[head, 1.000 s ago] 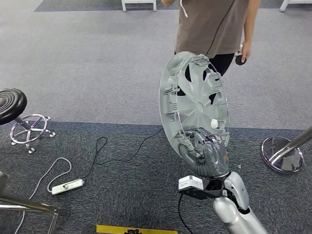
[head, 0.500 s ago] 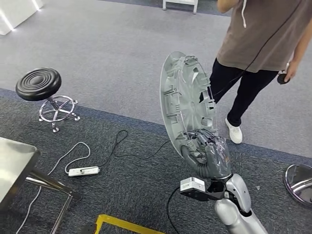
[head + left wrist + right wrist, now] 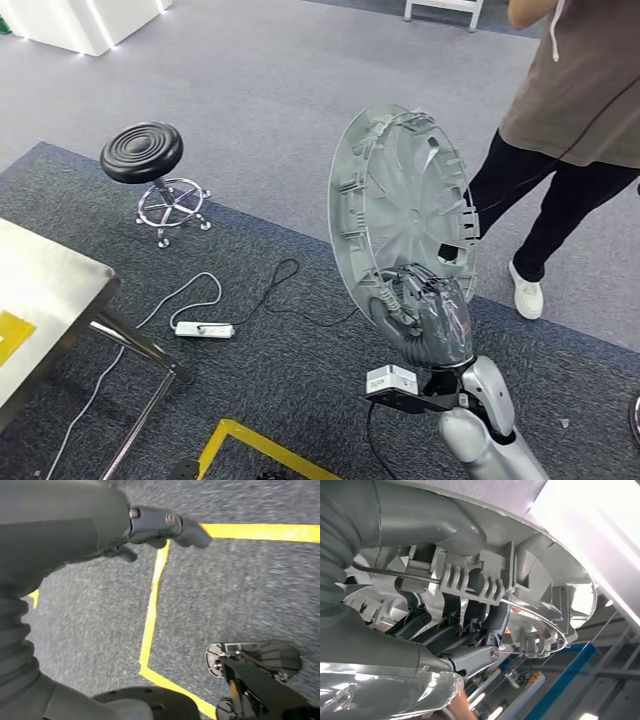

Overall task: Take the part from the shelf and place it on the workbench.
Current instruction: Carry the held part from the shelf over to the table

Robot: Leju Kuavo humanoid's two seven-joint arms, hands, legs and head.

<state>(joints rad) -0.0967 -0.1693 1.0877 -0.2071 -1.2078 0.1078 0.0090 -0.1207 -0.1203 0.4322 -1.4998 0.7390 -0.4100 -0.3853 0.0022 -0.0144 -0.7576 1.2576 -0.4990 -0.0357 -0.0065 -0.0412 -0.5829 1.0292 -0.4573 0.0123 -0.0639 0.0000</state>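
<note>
Transport step: the right hand (image 3: 430, 315) grips the wheel cover (image 3: 400, 215) by its lower rim, fingers hooked through the ribbed back, holding it upright and well above the carpet (image 3: 287, 370). The workbench (image 3: 45, 290) corner lies far to the left. The left hand (image 3: 151, 527) hangs over the yellow floor tape (image 3: 151, 615), holding nothing, fingers loosely extended. Judgement: keep the grip firm while turning toward the workbench; tilt the cover flat before lowering. Mind the person (image 3: 573, 110) standing nearby.

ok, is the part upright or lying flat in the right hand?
Upright, on edge. In the head view the round grey part stands above the right hand, which grips its lower rim, ribbed back side facing the camera.
</note>
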